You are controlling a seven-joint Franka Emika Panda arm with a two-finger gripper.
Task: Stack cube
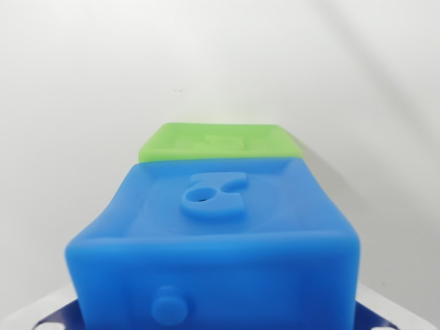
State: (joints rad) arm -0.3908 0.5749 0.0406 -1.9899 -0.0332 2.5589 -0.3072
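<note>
The gripper's fingers are apart, on either side of the blue cube (pixel 213 254) filling the lower half of the wrist view up close, with the green cube (pixel 220 142) just behind it on the white surface (pixel 82 82).

A plain white desk (pixel 82 103) is seen filling the wrist view around the cubes, smooth and unmarked apart from two faint specks (pixel 177 90) near the middle of its upper part. Soft grey shadows are cast across it toward the wrist view's right. No edge or corner of the desk can be made out, so placement against its borders cannot be told.
</note>
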